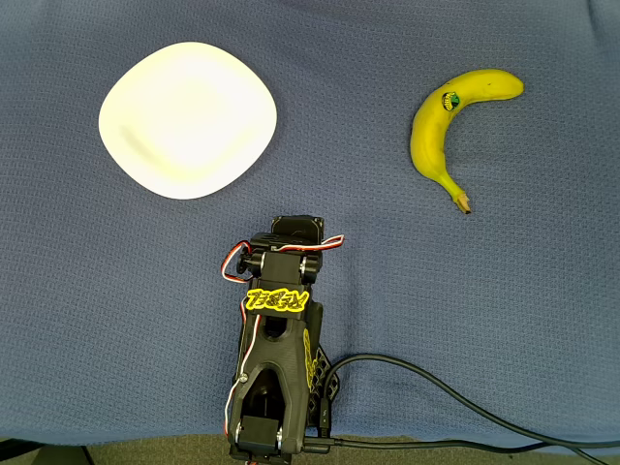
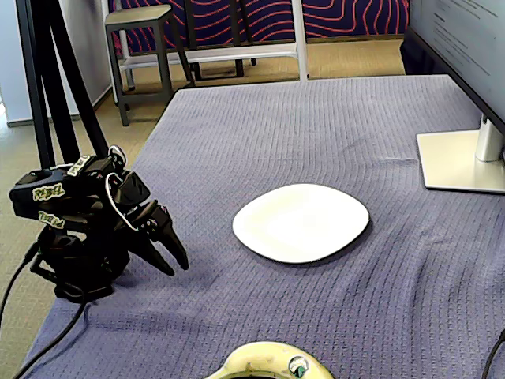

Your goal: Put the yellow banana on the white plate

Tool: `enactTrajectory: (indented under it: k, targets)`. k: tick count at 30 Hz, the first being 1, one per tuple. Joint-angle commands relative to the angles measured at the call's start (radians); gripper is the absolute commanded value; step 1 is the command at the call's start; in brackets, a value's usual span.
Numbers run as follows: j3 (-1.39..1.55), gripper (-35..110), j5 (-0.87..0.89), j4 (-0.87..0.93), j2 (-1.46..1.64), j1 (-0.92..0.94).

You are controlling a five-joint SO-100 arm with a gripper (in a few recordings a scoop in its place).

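The yellow banana (image 1: 455, 121) lies on the blue cloth at the right in the overhead view, sticker end up and dark stem tip pointing down. In the fixed view only its top (image 2: 272, 363) shows at the bottom edge. The white plate (image 1: 187, 119) sits bare at the upper left in the overhead view and in the middle of the fixed view (image 2: 301, 222). My black arm (image 1: 281, 339) is folded low between them. The gripper (image 2: 175, 268) points down at the cloth to the left of the plate, its fingers a little apart with nothing between them.
A monitor foot (image 2: 461, 162) stands on the table's far right in the fixed view. Black cables (image 1: 455, 402) run from the arm's base across the cloth's lower right. A stool (image 2: 146, 47) and a tripod leg (image 2: 55, 87) stand beyond the table.
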Motion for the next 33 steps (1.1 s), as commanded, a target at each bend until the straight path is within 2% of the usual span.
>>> enactTrajectory:
  k: [1,13,19,25,30,33]
  targets:
    - [-0.037,3,-0.017,-0.028,-0.014,-0.014]
    - [-0.04,3,-0.017,-0.029,-0.017,-0.014]
    - [-0.133,3,-0.008,-0.051,-0.098,-0.029]
    - [-0.206,2,-0.201,-0.11,-0.225,-0.048]
    - [-0.314,3,-0.227,-0.11,-0.353,-0.052]
    - [-0.42,3,-0.313,-0.098,-0.437,-0.029]
